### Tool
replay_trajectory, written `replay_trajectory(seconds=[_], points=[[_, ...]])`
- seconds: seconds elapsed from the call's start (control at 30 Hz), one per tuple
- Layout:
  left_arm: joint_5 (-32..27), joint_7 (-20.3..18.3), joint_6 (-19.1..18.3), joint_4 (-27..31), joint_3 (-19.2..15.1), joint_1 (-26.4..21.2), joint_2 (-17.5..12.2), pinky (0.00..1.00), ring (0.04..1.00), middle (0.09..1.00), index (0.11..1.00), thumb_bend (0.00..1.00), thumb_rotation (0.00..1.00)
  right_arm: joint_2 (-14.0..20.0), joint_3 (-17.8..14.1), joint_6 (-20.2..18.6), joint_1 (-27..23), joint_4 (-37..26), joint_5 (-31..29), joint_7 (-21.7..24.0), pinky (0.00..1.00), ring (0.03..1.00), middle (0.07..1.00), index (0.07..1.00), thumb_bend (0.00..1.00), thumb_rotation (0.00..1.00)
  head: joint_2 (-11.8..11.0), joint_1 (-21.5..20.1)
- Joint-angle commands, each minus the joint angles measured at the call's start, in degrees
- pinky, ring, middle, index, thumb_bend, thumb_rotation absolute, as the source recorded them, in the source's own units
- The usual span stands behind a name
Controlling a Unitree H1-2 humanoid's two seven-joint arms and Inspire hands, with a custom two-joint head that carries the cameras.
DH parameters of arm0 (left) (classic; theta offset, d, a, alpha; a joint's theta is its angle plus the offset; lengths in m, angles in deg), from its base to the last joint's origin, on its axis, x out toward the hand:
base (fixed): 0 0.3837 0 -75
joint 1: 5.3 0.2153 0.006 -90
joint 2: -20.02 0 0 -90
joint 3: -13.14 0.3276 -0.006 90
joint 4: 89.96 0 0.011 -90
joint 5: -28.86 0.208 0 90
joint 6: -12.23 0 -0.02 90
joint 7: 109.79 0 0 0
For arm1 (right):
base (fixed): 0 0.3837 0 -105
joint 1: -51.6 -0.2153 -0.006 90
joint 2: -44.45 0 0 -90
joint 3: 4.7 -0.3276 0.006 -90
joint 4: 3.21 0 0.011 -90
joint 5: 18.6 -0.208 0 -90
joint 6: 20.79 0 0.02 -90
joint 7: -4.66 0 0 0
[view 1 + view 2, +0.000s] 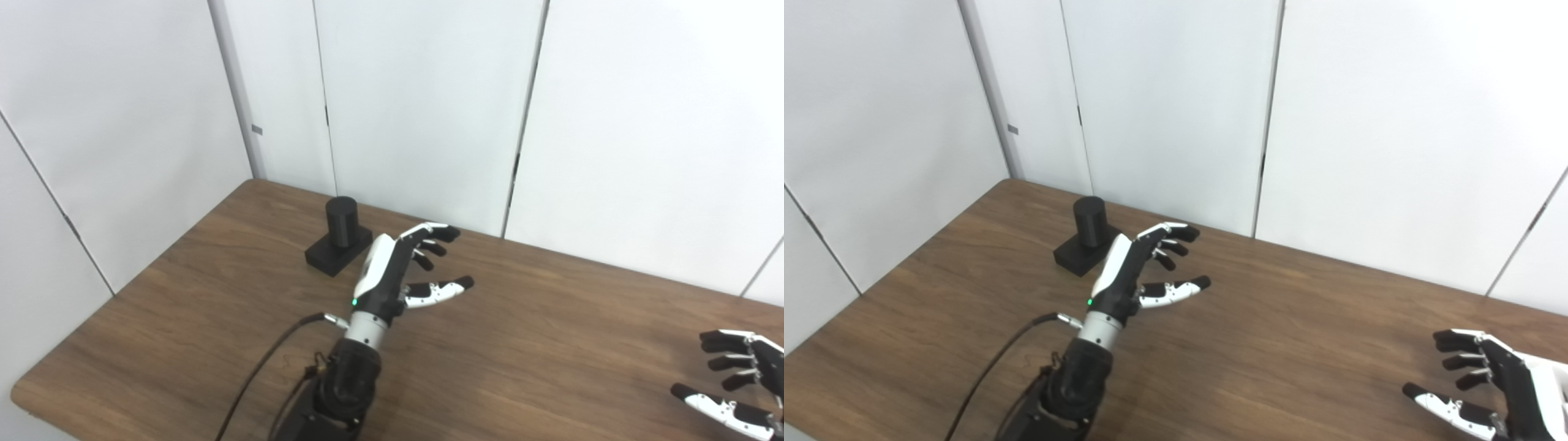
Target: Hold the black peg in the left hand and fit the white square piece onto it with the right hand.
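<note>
The black peg (340, 222) is a short upright cylinder on a flat black square base (337, 254). It stands on the wooden table (551, 343) near the far left corner. My left hand (401, 263) is open and empty, fingers spread, hovering just right of the peg and not touching it. My right hand (738, 383) is open and empty, low at the right edge of the picture, far from the peg. No white square piece shows in either view.
White wall panels (429, 92) close off the table's back and left sides. A black cable (269, 361) hangs from my left forearm above the table's front. The table's front left corner is rounded (24, 392).
</note>
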Motion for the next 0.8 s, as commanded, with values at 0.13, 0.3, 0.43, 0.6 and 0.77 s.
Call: replay_trajectory(seconds=[0.13,0.3,0.43,0.6,0.77], points=[[-1.6,-0.1,0.3,3.7,-2.3,-3.1,-2.9,0.6,0.722,0.778,0.749,0.83,0.14,1.1,-0.6,1.2,-2.0,-1.7,-0.5,-0.1,0.41,0.566,0.635,0.625,0.61,0.02,-0.1,0.3],[3.0,2.3,-3.6,6.0,-4.5,-3.1,-3.6,0.61,0.736,0.786,0.769,0.85,0.16,1.4,-0.6,1.8,-2.1,-1.1,-0.1,-0.5,0.42,0.553,0.625,0.625,0.62,0.01,-0.1,0.6],[6.7,3.7,-6.2,6.7,-5.5,-3.2,-4.6,0.65,0.788,0.82,0.785,0.84,0.17,1.4,-0.7,2.0,-2.2,-1.1,-0.2,-0.6,0.41,0.55,0.623,0.621,0.61,0.03,-0.1,0.6],[8.4,4.1,-7.0,6.9,-6.5,-3.5,-6.9,0.71,0.821,0.838,0.798,0.83,0.18,1.5,-0.8,1.7,-2.2,-1.6,-0.2,-0.4,0.41,0.545,0.619,0.618,0.61,0.04,0.1,0.6],[11.1,5.1,-8.3,6.6,-7.3,-3.9,-9.0,0.75,0.86,0.868,0.81,0.84,0.22,1.6,-0.9,2.1,-2.2,-1.5,-0.5,-0.4,0.39,0.544,0.615,0.609,0.61,0.04,0.2,0.7]])
